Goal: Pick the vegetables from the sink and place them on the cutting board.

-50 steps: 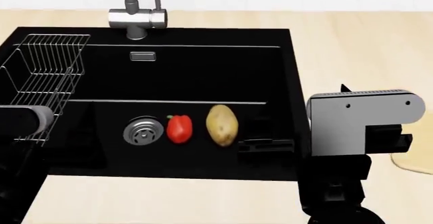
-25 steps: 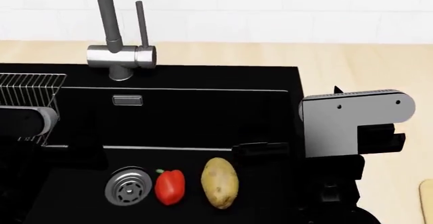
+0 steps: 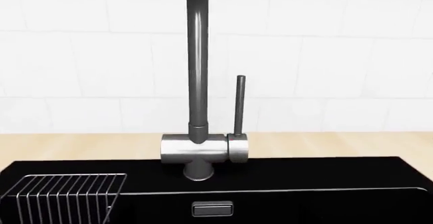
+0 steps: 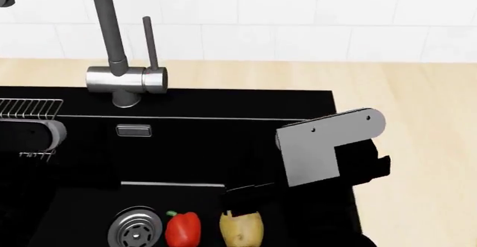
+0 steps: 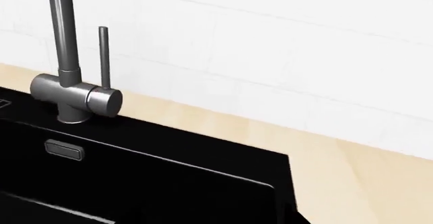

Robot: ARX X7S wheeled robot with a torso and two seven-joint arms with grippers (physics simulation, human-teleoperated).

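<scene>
Head view puts my right gripper (image 4: 249, 194) just at twelve o'clock of the potato (image 4: 242, 229), upright on the sink (image 4: 186, 146) floor beside the pepper (image 4: 182, 228); finger spread I cannot tell.

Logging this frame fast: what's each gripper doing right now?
Left gripper: in view at the left.
Right gripper: over the potato, jaw state cannot be told.

A matt black sink (image 4: 186, 146) is seen beside a pale wood countertop (image 4: 417, 118). The faucet (image 4: 123, 82) is smooth grey metal. The bell pepper (image 4: 182, 228) is shiny red.
</scene>
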